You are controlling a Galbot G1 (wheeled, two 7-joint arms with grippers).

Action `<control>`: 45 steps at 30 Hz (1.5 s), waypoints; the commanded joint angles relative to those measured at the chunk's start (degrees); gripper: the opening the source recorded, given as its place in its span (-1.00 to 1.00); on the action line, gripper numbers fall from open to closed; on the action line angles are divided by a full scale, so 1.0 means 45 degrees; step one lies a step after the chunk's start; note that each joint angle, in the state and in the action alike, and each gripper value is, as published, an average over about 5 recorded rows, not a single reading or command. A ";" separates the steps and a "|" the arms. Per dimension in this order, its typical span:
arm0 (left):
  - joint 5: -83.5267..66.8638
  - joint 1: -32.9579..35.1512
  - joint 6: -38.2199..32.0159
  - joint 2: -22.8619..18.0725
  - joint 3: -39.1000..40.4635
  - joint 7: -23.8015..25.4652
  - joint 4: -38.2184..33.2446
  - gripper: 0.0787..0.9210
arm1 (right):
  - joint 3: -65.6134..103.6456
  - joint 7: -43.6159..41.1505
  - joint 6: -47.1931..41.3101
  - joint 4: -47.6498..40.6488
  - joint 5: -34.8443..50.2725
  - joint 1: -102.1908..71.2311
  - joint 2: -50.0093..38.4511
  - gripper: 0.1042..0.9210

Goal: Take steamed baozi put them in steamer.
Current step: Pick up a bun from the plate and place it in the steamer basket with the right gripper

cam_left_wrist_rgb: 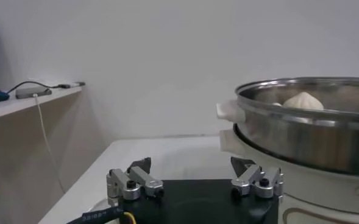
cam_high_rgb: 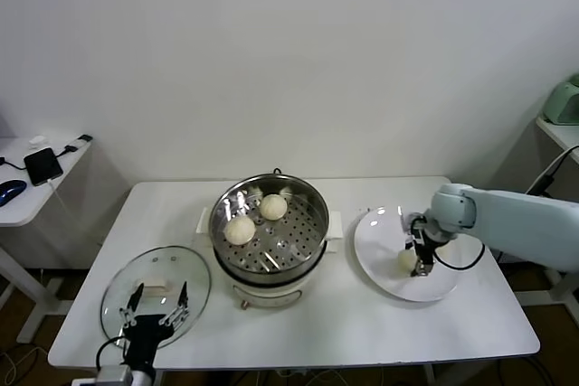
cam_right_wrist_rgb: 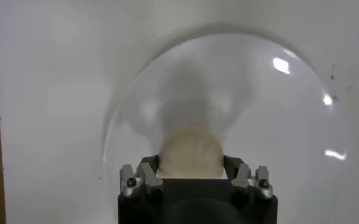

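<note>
white table point(cam_high_rgb: 362, 314), steamer point(cam_high_rgb: 270, 232), plate point(cam_high_rgb: 380, 250), glass lid point(cam_high_rgb: 156, 291)
</note>
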 commanded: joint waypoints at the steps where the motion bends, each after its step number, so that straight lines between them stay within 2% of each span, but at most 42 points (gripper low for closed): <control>1: 0.0059 -0.0044 0.0049 -0.0013 0.0059 0.0014 -0.0052 0.77 | -0.1947 -0.2034 0.2185 0.0010 0.1164 0.6048 0.2207 0.45; 6: 0.0110 -0.0057 0.0104 0.0006 0.0095 0.0033 -0.0093 0.77 | -0.1289 -0.2620 0.4026 0.0264 0.1507 0.7904 0.4417 0.45; 11: 0.0175 -0.0054 0.0106 0.0076 0.0099 0.0052 -0.0062 0.77 | -0.0248 -0.2721 0.5968 0.1159 0.1170 0.7664 0.6226 0.45; 21: 0.0152 0.0040 0.0075 0.0139 -0.0031 0.0050 -0.0010 0.77 | 0.0798 -0.2479 0.9127 0.1645 -0.2823 0.4801 0.8103 0.45; 27: 0.0117 0.0149 0.0033 0.0139 -0.0129 0.0039 -0.0026 0.77 | 0.0547 -0.1883 0.9512 0.1429 -0.3843 0.3430 0.8508 0.45; 45: 0.0138 0.0273 -0.0066 0.0081 -0.0134 0.0006 -0.0034 0.77 | 0.0280 -0.1114 0.9302 0.0479 -0.5050 0.1788 0.8719 0.45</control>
